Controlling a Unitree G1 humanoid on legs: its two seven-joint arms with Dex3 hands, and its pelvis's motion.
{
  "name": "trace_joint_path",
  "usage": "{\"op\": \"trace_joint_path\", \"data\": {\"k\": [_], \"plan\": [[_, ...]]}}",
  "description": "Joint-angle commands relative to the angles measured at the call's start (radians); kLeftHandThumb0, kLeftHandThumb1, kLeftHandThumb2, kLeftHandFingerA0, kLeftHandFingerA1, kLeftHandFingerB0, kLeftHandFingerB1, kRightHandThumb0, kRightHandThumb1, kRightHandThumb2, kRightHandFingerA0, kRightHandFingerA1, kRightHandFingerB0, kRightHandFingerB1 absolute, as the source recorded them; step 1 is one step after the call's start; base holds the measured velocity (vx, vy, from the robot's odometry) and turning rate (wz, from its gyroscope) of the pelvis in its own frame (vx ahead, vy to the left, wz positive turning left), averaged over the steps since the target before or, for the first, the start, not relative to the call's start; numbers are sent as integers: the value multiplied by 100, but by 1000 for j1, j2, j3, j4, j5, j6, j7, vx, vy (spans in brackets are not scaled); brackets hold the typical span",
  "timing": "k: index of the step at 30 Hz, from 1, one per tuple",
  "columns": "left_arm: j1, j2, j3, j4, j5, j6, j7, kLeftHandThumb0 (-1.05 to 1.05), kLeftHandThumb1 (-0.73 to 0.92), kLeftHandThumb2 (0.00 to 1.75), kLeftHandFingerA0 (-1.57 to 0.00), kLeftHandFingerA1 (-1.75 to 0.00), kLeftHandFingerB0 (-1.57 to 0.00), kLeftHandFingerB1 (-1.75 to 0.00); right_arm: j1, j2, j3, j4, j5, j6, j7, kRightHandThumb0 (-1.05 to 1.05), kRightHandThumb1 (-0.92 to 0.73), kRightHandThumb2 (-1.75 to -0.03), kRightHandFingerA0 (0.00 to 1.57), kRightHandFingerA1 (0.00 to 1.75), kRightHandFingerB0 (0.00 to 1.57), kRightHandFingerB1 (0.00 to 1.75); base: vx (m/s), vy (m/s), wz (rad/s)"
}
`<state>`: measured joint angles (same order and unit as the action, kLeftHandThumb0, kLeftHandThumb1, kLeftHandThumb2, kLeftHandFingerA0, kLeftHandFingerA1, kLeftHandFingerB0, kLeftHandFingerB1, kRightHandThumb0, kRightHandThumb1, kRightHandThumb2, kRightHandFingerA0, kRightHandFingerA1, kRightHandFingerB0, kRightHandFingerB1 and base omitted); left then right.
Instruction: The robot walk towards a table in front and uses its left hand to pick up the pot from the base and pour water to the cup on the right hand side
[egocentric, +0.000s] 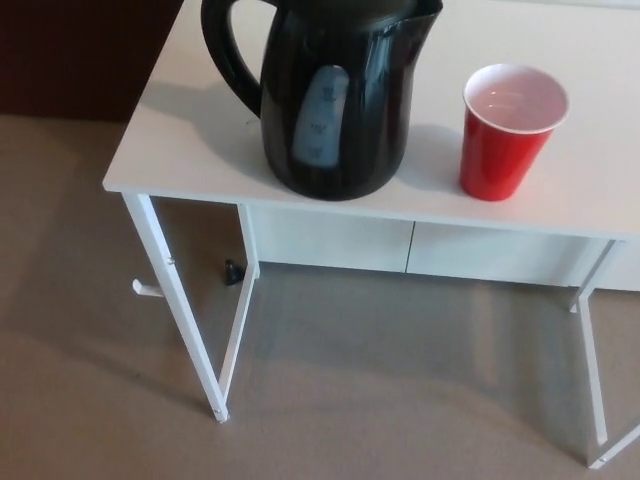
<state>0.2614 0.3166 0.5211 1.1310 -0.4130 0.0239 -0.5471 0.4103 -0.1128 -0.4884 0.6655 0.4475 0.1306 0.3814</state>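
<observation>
No hand of mine in view; pot (335, 100) upright on table (190, 150), cup (510, 130) just right of it.

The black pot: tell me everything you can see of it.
The black pot is a glossy, plastic-looking kettle standing upright near the front edge of the white table. A looped handle curves out on picture left, the spout points upper right, and a pale water-level window faces the camera. Its lid is cut off by the frame. The red cup stands apart at its right. Nothing grips it.
</observation>
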Motion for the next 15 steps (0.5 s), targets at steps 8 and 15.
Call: {"op": "trace_joint_path", "data": {"k": [8, 15], "plan": [[-6, 4, 17, -7, -10, -10, 3, 2, 41, 88, -17, -51, -21, -51, -11, -2, -6, -15, 4, 12, -19, -21, -71, -66, 26, 42, 8, 18, 59, -22, -1], [-5, 4, 24, -6, -12, -3, 5, 1, 41, 87, -16, -51, -21, -51, -31, -6, -5, 19, -3, -5, -18, -22, -68, -65, 24, 41, 8, 20, 0, 0, 0]]}}
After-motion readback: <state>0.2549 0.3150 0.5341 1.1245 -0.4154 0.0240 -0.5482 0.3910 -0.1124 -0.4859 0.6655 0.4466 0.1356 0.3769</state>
